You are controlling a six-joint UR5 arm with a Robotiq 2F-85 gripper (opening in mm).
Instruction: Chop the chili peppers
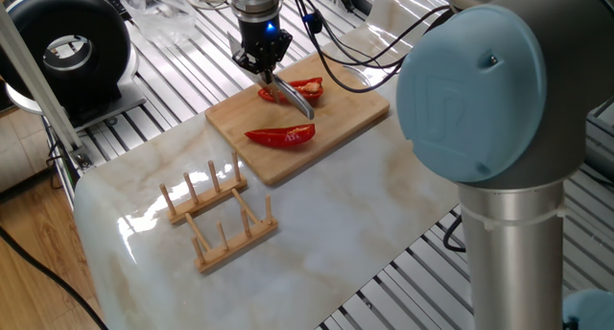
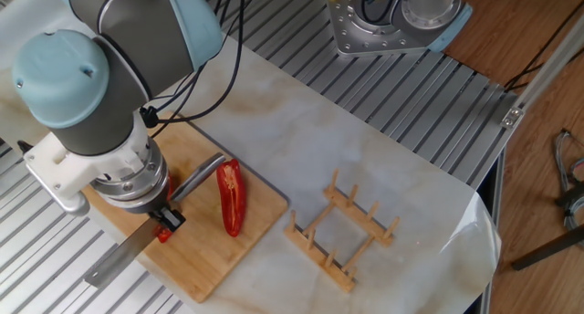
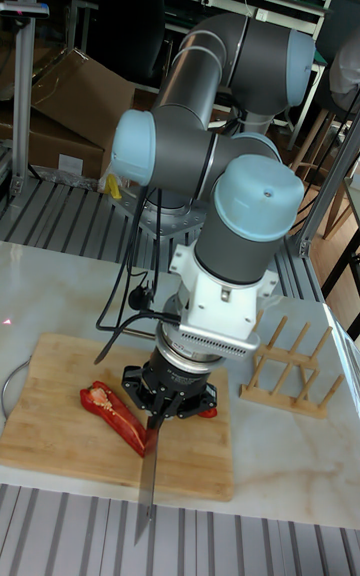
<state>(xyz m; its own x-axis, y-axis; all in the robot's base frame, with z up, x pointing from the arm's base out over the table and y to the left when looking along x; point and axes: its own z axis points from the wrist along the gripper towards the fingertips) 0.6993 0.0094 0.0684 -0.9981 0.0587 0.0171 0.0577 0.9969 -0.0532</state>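
Note:
Two red chili pepper halves lie on a wooden cutting board (image 1: 345, 114). One half (image 1: 281, 135) lies free near the board's front, also visible as the long pepper half (image 2: 231, 197) (image 3: 115, 416). The other half (image 1: 305, 87) sits under the tool, and only a red bit of it (image 2: 164, 234) shows below the wrist. My gripper (image 1: 261, 63) (image 3: 170, 404) hangs low over the board, shut on a knife (image 1: 295, 98). The knife's blade (image 2: 117, 259) (image 3: 147, 481) reaches out past the board's edge.
A wooden peg rack (image 1: 216, 213) (image 2: 339, 234) stands on the marble sheet beside the board. A black round device (image 1: 67, 47) sits at the far left. My arm's large blue-grey joint (image 1: 484, 81) fills the right foreground. Cables (image 1: 355, 52) trail behind the board.

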